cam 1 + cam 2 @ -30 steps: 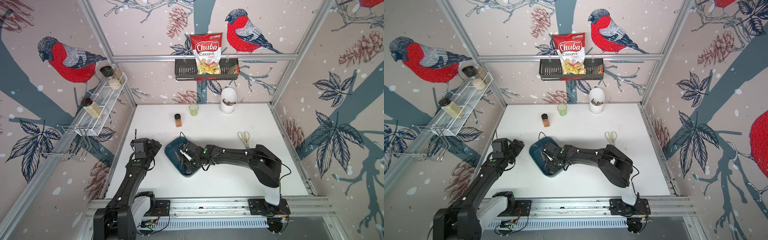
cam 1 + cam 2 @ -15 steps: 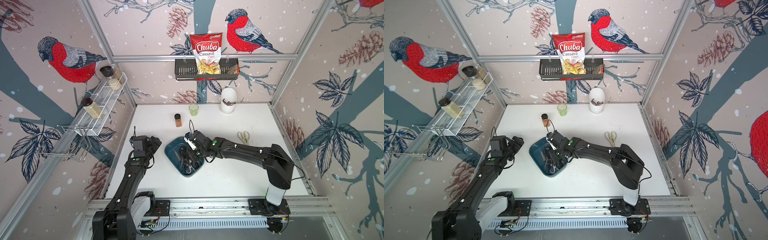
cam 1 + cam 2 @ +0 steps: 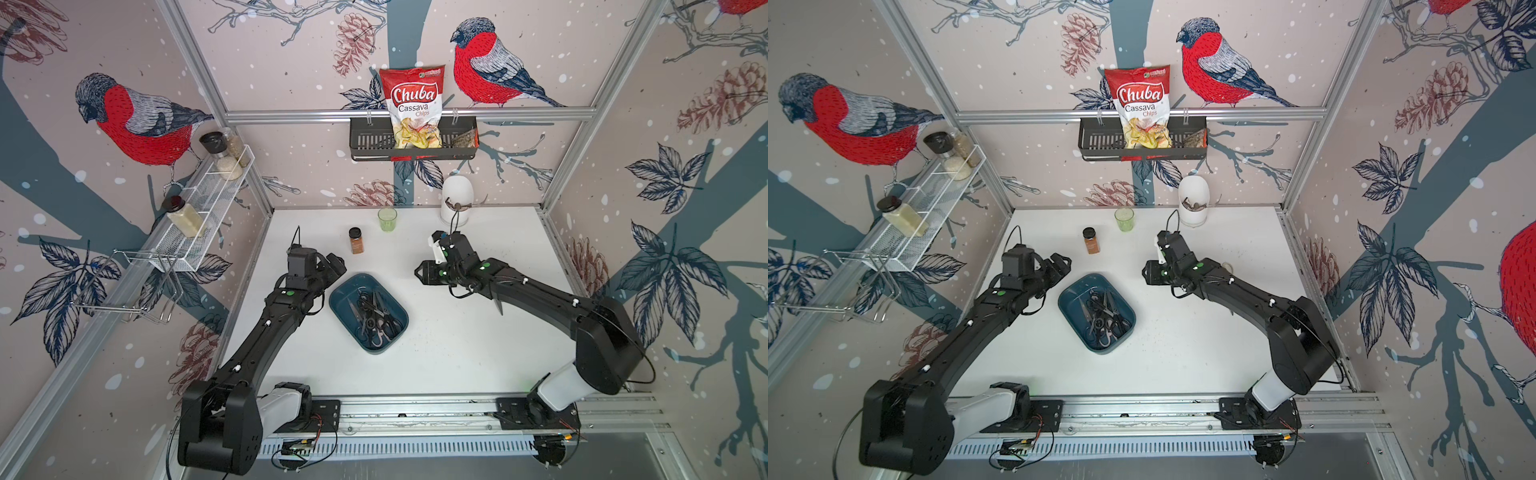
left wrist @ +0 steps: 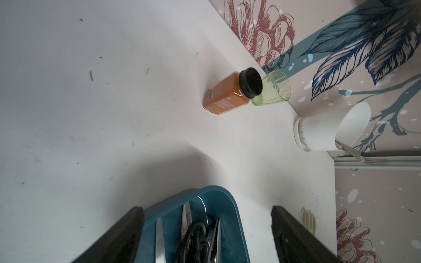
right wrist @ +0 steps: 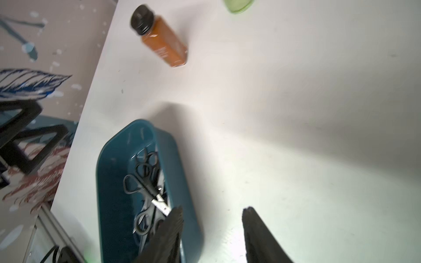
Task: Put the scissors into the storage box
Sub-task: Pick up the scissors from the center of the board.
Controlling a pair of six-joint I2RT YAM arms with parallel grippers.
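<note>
So the right gripper (image 3: pixel 418 276) has pulled back off the box (image 3: pixel 348 291), jaws spread and empty. The scissors (image 3: pixel 376 314) sit piled in the box, one cream pair (image 4: pixel 308 222) out on the table (image 3: pixel 457 353). The left gripper (image 3: pixel 338 264) hangs spread too, beside the box.

- both top views: high above the front edge, looking down over the whole table (image 3: pixel 457 365).
- both wrist views: low, close, sharing the storage box (image 4: pixel 234 223) and spice jar (image 5: pixel 164 45).
</note>
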